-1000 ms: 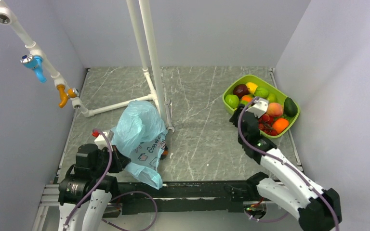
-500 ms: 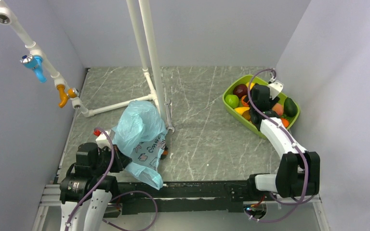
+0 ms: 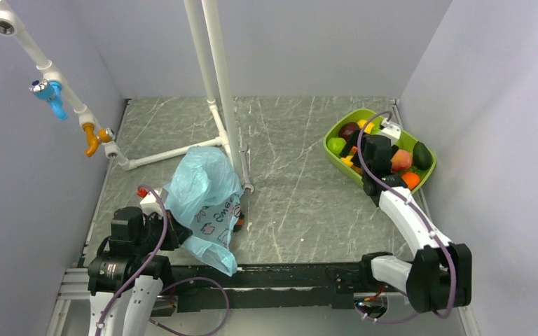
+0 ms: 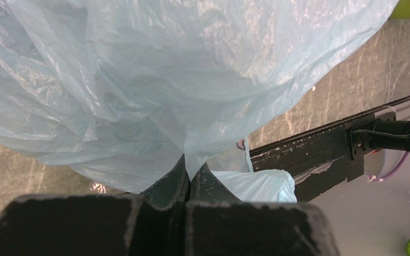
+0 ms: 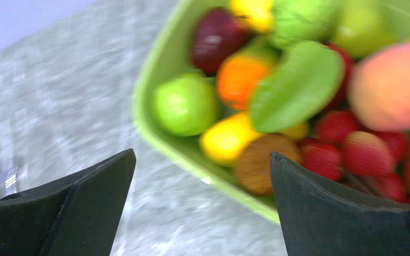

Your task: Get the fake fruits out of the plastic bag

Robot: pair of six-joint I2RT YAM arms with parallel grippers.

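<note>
The light-blue plastic bag (image 3: 203, 185) hangs bunched at the near left; in the left wrist view it fills the frame (image 4: 165, 80). My left gripper (image 3: 171, 227) is shut on a fold of the bag (image 4: 188, 176). No fruit shows in or under the bag. The fake fruits lie in the lime-green tray (image 3: 343, 124) at the far right: a green apple (image 5: 184, 104), a flat green oval (image 5: 296, 88), a peach (image 5: 392, 85), an orange one (image 5: 240, 77) and red strawberries (image 5: 333, 125). My right gripper (image 3: 356, 155) is open and empty over the tray's near-left rim (image 5: 202, 154).
A white pipe frame (image 3: 217, 70) stands behind the bag, with a blue tap (image 3: 54, 94) and an orange tap (image 3: 92, 136) on the left pipe. A black rail (image 3: 287, 276) runs along the near edge. Grey walls close in on the left, back and right.
My right arm has shifted its wrist a little farther over the tray. The left arm and the bag have not moved.
</note>
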